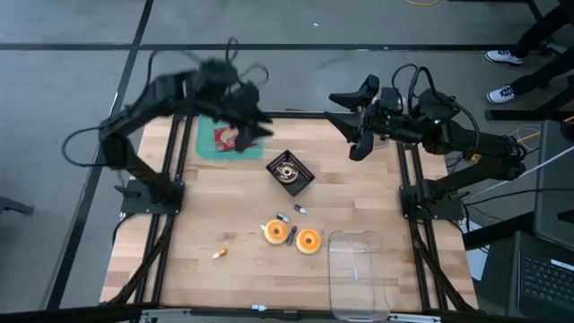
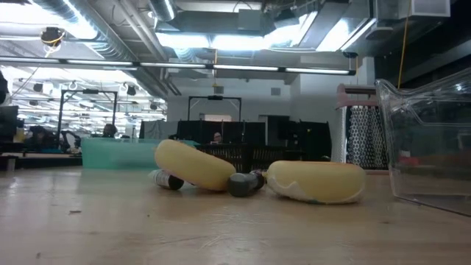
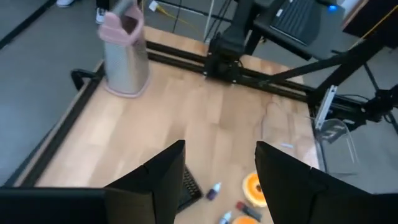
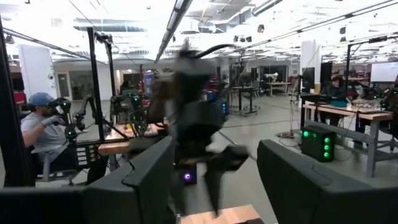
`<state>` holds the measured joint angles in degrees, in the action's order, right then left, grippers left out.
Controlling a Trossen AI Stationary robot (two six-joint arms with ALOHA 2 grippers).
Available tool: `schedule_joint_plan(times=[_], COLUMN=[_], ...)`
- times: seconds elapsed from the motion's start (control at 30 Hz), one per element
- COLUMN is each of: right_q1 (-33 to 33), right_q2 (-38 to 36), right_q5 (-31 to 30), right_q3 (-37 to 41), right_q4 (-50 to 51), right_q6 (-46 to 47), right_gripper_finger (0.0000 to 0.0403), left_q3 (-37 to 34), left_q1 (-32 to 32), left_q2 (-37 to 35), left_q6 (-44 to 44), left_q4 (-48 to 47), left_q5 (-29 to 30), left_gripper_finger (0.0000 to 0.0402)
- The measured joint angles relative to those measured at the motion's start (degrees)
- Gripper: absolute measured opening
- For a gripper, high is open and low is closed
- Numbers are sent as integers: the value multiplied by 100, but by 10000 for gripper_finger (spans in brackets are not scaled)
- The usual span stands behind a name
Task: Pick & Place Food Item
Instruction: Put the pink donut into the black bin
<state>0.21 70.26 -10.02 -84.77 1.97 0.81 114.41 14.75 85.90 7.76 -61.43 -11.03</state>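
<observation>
We are hovering our left gripper [image 1: 256,121], jaws apart and empty, over the green tray [image 1: 213,142]. Our right gripper [image 1: 345,121] is waiting partly open above the table's [image 1: 233,215] far edge.

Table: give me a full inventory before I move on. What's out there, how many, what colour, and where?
Tray: one, green, far left corner, something red on it, partly under the left arm.
Basket: one, black, centre.
Orange rounds: two, near-centre, side by side.
Small bottles: a few scattered around the rounds.
Clear container: one, near right.
Grater: one, pink-topped metal, left wrist and low views.
Left gripper: open, above the tray.
Right gripper: open, raised at the far right edge.
</observation>
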Motion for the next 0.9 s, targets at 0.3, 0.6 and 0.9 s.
schedule_joint_plan(times=[0.3,0.6,0.9], right_q1=[64,306,348], right_q2=[-7,7,4], right_q5=[424,710,-979], right_q3=[218,3131,5185], right_q4=[1282,-1905,-4143], right_q6=[812,2638,4601], right_gripper_finger=[228,228,228], left_q3=[-4885,-7635,-8054], left_q1=[-1451,-2679,-2820], left_q2=[-2133,-2696,-1825], left_q6=[1592,2741,3198], left_q4=[5100,6994,7167], left_q5=[2239,4361,4080], left_gripper_finger=[189,189,189])
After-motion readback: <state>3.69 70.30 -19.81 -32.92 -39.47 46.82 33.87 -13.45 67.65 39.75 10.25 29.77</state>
